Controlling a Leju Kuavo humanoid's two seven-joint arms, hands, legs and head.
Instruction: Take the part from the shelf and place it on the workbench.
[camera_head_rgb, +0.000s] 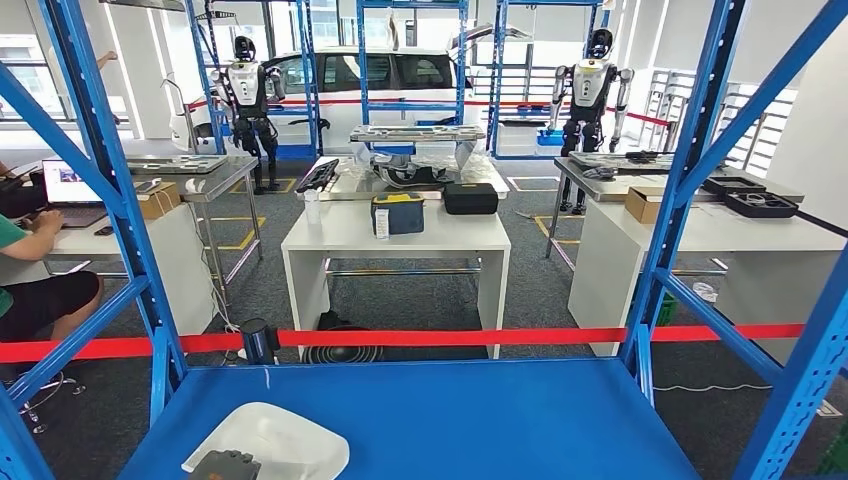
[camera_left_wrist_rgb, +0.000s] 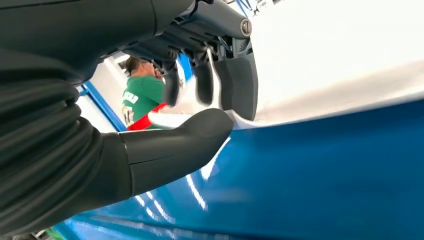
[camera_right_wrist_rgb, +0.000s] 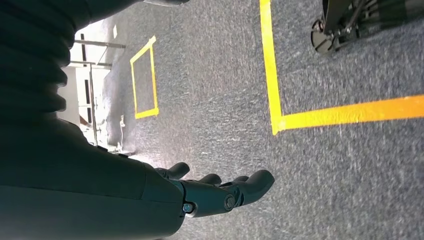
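Closest to the camera, the left robot hand (camera_head_rgb: 226, 465) reaches onto the white part (camera_head_rgb: 272, 441) lying on the blue shelf (camera_head_rgb: 450, 420), fingers and thumb closed on the part's rim, gripping it, while the right robot hand (camera_right_wrist_rgb: 220, 192) hangs released over the floor.

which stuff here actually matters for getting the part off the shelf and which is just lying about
Belongs to the job:
- white part lying on the blue shelf
- left hand at the part's near edge
- right hand, hanging above the floor, holding nothing

Just lying about:
- white table with a black case
- red barrier tape
- cardboard box
- laptop
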